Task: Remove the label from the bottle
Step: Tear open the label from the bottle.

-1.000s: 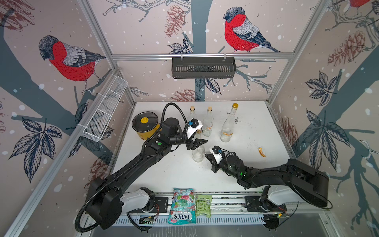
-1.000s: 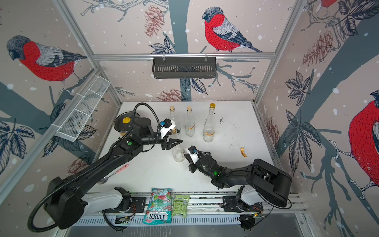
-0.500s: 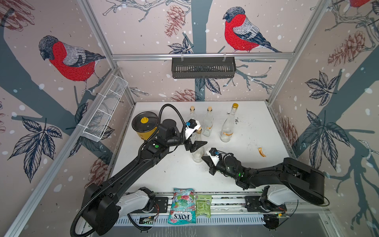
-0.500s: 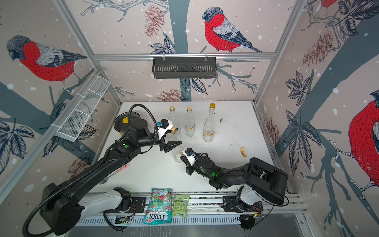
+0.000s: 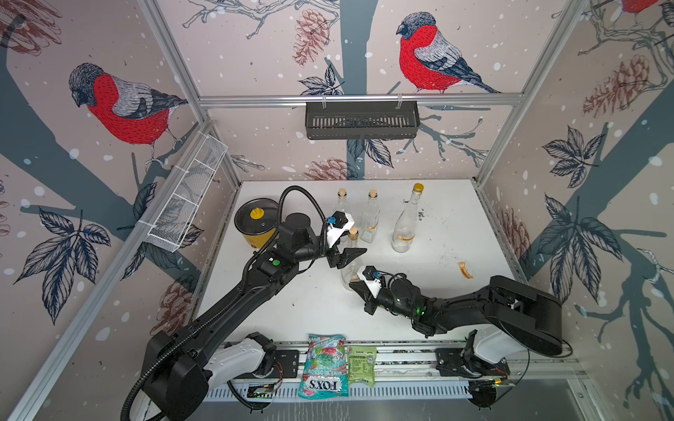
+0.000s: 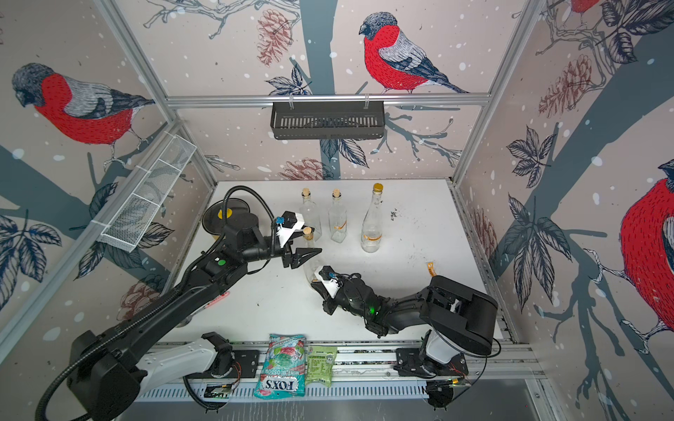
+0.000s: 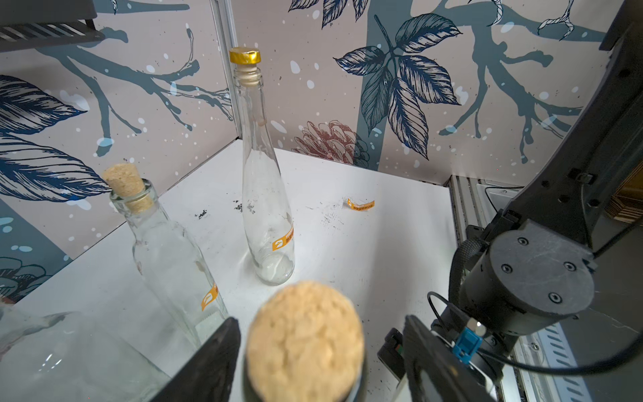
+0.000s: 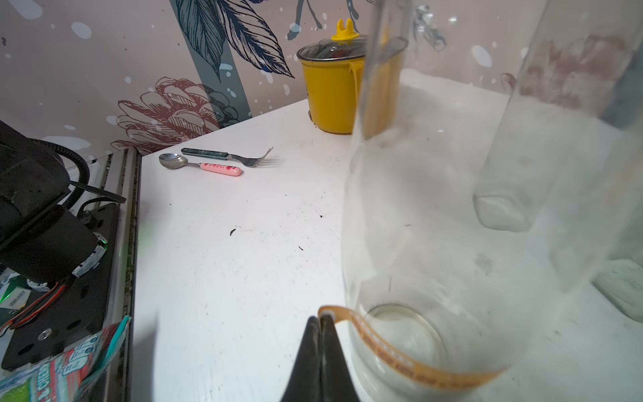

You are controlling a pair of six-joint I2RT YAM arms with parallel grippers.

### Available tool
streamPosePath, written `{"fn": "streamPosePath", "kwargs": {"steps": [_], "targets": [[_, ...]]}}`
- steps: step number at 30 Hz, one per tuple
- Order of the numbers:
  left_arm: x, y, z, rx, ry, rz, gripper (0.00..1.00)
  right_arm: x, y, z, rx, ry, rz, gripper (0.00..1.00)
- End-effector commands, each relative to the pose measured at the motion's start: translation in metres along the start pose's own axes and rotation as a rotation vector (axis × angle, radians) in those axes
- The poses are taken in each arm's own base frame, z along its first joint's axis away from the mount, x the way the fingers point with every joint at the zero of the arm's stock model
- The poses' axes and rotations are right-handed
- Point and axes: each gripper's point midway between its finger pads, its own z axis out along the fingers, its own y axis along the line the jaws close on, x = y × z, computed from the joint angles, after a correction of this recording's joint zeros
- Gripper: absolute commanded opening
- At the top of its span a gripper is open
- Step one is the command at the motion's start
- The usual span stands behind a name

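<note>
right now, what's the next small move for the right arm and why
Probably draw the right fingers back from the corked bottle, low and steady. They are shut on the free end of the orange label, whose rest clings around the glass base. The left fingers straddle the neck; whether they clamp is unclear.

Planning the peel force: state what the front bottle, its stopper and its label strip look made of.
Bottle: clear, likely glass, glossy; the table shows through. Stopper: natural cork, matte, grainy tan. Label: thin orange printed strip, probably paper or film; it curls.
</note>
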Motion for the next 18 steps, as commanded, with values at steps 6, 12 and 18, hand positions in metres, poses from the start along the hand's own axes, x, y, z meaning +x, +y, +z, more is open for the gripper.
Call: {"fn": "streamPosePath", "kwargs": {"steps": [6, 12, 18], "targets": [[-0.008, 0.0, -0.001, 0.002, -0.03, 0.028, 0.53, -0.008, 0.005, 0.002, -0.02, -0.036, 0.017, 0.01], [-0.006, -0.001, 0.001, 0.016, -0.027, 0.022, 0.36, -0.007, 0.002, -0.004, 0.001, -0.037, 0.02, 0.01], [-0.004, -0.002, 0.004, 0.029, -0.019, 0.016, 0.21, -0.007, -0.002, -0.011, 0.021, -0.043, 0.029, 0.01]]}}
